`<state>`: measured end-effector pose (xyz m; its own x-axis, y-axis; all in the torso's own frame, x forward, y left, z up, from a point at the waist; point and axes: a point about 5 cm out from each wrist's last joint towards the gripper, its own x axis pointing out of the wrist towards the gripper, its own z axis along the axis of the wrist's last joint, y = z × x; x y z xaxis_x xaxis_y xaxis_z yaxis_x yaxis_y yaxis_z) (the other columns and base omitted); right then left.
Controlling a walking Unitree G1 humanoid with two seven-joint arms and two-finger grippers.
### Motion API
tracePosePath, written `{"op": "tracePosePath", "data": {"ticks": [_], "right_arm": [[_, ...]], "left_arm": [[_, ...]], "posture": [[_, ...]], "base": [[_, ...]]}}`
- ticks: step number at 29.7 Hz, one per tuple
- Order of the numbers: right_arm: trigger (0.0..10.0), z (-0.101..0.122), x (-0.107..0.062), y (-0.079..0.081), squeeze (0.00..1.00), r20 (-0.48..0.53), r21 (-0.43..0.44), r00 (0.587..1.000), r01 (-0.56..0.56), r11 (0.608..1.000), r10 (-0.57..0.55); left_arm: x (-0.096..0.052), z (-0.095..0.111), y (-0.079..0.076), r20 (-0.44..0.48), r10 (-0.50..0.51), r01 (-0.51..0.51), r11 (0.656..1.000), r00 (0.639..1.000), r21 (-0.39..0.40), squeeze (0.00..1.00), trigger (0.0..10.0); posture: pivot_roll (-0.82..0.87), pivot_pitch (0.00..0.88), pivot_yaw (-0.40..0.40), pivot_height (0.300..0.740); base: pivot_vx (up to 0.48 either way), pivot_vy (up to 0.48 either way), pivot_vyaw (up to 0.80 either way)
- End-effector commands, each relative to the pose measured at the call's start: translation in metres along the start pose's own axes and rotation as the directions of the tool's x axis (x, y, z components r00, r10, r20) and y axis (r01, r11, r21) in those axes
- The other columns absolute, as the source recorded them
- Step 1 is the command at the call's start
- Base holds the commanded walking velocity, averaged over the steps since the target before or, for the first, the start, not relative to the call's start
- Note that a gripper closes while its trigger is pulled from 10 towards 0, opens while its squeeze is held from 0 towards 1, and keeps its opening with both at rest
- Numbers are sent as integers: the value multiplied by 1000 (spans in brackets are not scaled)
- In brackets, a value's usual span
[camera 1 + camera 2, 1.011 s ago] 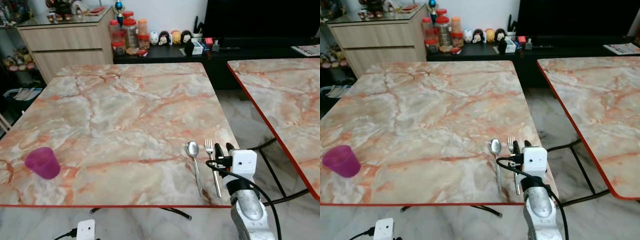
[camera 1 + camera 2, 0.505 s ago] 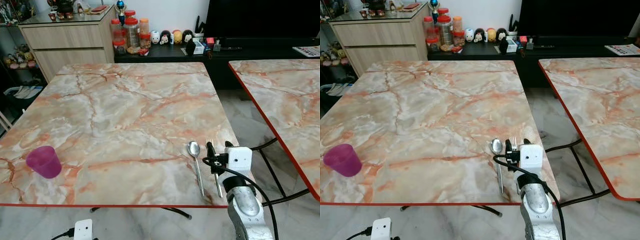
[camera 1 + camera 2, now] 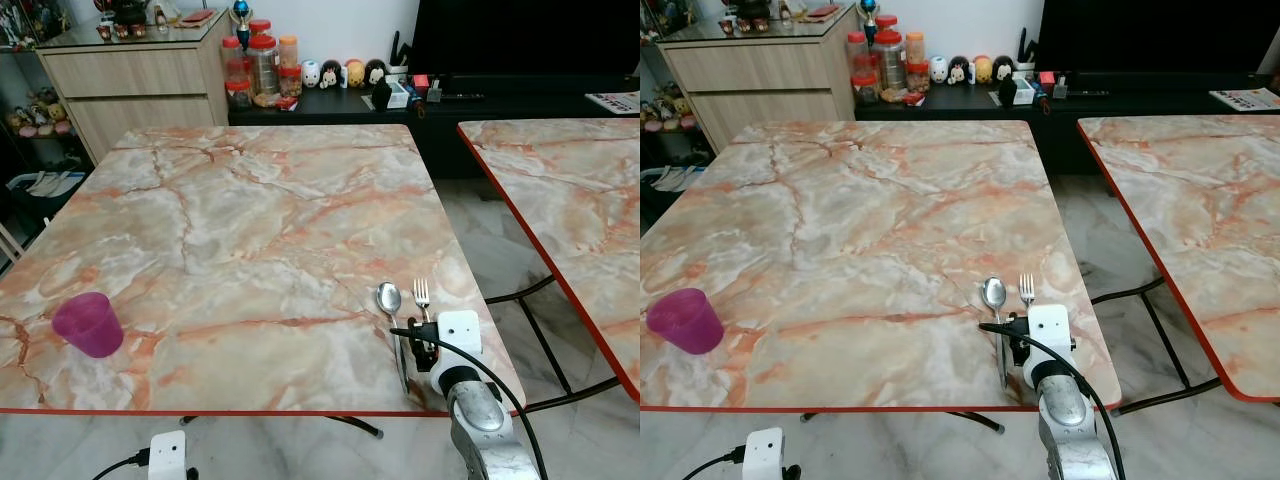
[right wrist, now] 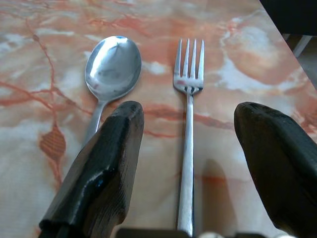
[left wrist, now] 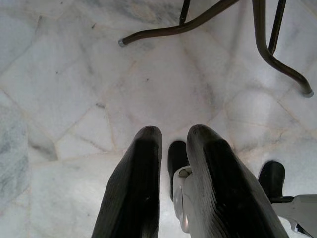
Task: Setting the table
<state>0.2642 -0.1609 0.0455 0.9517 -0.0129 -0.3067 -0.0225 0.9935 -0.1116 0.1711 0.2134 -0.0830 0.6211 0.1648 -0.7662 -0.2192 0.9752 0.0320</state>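
Marble table [image 3: 250, 210] bearing a purple cup [image 3: 88, 324] at its left near corner. Right gripper [image 4: 190, 163], fingers spread, straddles the fork [image 4: 188, 124], which lies just beside the spoon [image 4: 111, 69] near the right front edge. Left gripper [image 5: 171, 186] hangs idle, fingers nearly together. A good grasp would close squarely on the fork handle, clear of the spoon.

Right pincer [image 4: 188, 163] spread wide (left pincer [image 5: 171, 148] hangs idle, fingers nearly together).

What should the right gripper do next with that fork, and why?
Probably lower and close on the fork. The right gripper is open with the fork's handle lying between its fingers, the spoon just outside one finger, and both lie flat on the table, so nothing is gripped yet.
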Motion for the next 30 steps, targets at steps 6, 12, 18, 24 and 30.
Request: {"op": "tracePosePath", "data": {"ticks": [6,12,18,24,30], "right_arm": [[10000,19,3,9,0,75,31,995,-65,997,63],[10000,20,3,12,0,71,31,995,-67,997,64],[10000,18,1,1,0,75,38,996,-49,998,46],[10000,20,3,-21,0,81,32,997,15,999,-18],[10000,15,6,-40,0,63,19,998,15,1000,-16]], "left_arm": [[0,3,3,10,24,-24,1000,1000,-16,0,10000],[0,3,6,12,30,-30,1000,999,-10,0,10000],[0,4,8,14,27,-27,1000,1000,-1,0,10000],[1,6,6,16,20,-20,1000,1000,4,0,10000],[2,7,3,17,13,-13,1000,1000,3,0,10000]], "posture": [[-67,0,-2,740],[-66,0,3,740],[-75,0,11,740],[-80,0,14,740],[-88,0,11,740]], "base": [[0,0,0],[0,0,0],[0,0,0],[0,0,0],[0,0,0]]}}
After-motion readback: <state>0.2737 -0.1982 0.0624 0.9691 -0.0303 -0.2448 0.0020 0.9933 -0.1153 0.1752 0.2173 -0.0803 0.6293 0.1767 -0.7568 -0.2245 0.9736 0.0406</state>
